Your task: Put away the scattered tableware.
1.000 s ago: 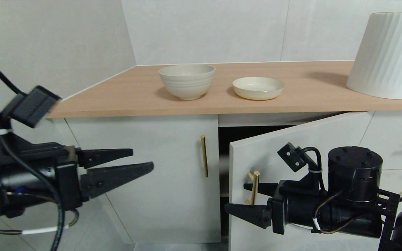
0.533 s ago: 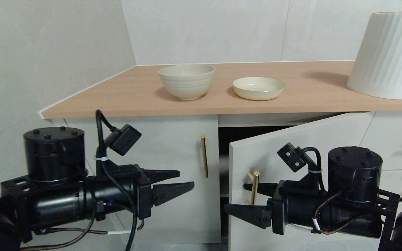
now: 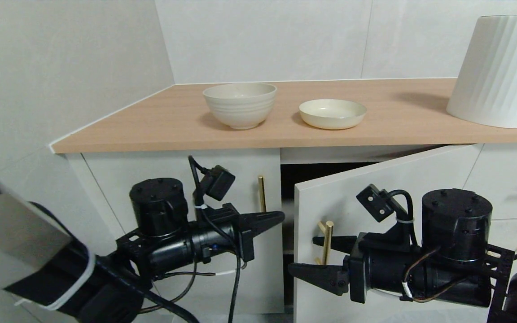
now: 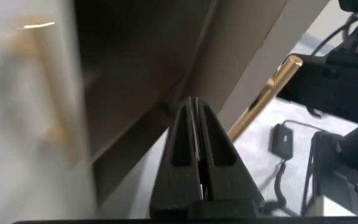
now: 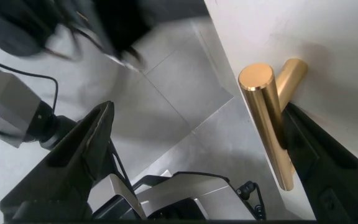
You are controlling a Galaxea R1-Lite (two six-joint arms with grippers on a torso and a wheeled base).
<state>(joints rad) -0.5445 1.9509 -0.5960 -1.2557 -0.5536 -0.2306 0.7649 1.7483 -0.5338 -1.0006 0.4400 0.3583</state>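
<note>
The head camera looks forward and down, from near, at the counter (image 3: pixel 151 130) and the half-open cabinet door (image 3: pixel 375 179), and both wrist cameras, very close and facing that door, share with it the brass handle (image 3: pixel 328 240) at 5 o'clock in the head view.

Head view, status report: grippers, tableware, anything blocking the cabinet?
Left gripper shut, tip by the left door handle. Right gripper open around the right door handle; right door ajar. Bowl and shallow dish on the countertop. Left door closed.
</note>
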